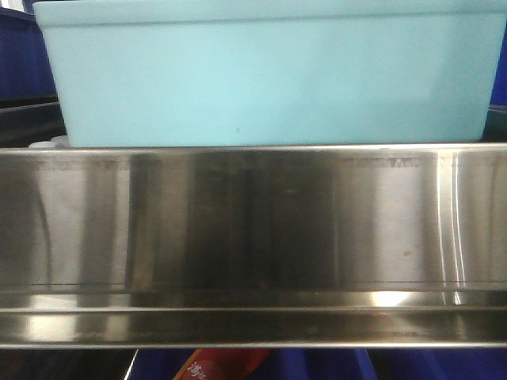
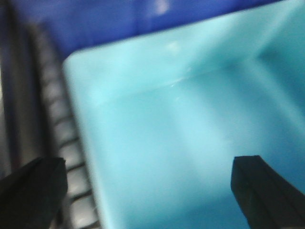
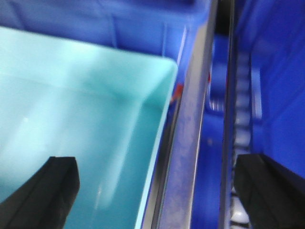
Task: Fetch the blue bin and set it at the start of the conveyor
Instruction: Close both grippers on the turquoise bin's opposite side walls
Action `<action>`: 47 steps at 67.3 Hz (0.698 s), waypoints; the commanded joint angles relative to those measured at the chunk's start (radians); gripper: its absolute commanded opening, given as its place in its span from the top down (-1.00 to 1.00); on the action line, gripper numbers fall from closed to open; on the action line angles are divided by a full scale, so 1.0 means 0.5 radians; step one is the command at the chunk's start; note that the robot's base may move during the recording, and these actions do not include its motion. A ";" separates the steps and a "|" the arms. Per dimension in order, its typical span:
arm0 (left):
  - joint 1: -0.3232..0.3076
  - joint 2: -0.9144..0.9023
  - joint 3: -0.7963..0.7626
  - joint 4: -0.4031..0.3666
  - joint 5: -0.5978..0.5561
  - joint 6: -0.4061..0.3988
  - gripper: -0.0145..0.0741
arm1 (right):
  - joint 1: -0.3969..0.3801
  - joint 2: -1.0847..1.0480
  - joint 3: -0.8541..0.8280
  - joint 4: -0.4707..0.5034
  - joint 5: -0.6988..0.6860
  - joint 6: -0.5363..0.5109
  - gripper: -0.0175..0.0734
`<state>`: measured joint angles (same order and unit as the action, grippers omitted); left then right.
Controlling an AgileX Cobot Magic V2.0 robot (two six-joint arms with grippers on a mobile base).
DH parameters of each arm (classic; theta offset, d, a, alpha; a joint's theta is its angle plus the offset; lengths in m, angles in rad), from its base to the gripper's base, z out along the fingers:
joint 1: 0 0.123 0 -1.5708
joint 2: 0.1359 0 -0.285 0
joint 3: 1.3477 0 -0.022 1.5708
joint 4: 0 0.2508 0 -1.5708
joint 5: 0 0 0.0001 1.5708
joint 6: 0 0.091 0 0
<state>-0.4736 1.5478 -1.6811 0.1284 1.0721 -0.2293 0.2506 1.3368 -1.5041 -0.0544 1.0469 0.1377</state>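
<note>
**Steel rail up front, pale bin behind it, both sets of fingers spread wide**

Steel rail [image 1: 253, 237] fills the lower two thirds of the front view, a shiny band running from 9 to 3 o'clock with blurred reflections across its face. Directly behind and above it, toward 12 o'clock, stands the blue bin [image 1: 269, 79]. It is upright, its long smooth wall faces the camera, and its base is hidden behind the rail's top edge. At 10 o'clock a dark blue crate [image 1: 20, 55] shows past the bin's left corner. At 6 o'clock, under the rail, a scrap of red and orange [image 1: 218, 364] peeks out; I cannot tell what it is.

From the left wrist view, the left gripper [image 2: 147, 167] hangs over the bin's left end with its black fingers [image 2: 33, 191] wide apart, one at 8 o'clock and one at 4 o'clock. The bin's end rim runs between them. The 8 o'clock finger is over a row of pale rollers [image 2: 62, 138] just outside the bin, and the other is over the bin's bare floor. This picture is blurred, and no contact with the bin shows.

From the right wrist view, the right gripper [image 3: 157, 164] is likewise spread, with fingers [image 3: 47, 195] at 8 and 4 o'clock. The 8 o'clock finger is above the bin's interior near its rounded corner. The 4 o'clock finger is beyond the steel rail, which runs alongside the bin's rim from 12 down to 6 o'clock. Neither finger is seen gripping anything.
</note>
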 commanded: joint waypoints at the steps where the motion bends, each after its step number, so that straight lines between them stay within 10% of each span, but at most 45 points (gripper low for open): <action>1: 0.066 0.057 -0.028 -0.029 0.066 -0.030 -0.68 | -0.016 0.100 -0.019 -0.040 0.001 0.037 -0.62; 47: 0.203 0.461 -0.028 -0.155 0.128 -0.030 -0.64 | -0.020 0.679 -0.019 -0.025 -0.083 0.158 -0.58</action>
<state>-0.3757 1.7744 -1.6849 0.0728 1.1362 -0.2372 0.2450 1.6623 -1.5041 -0.0570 1.0112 0.2096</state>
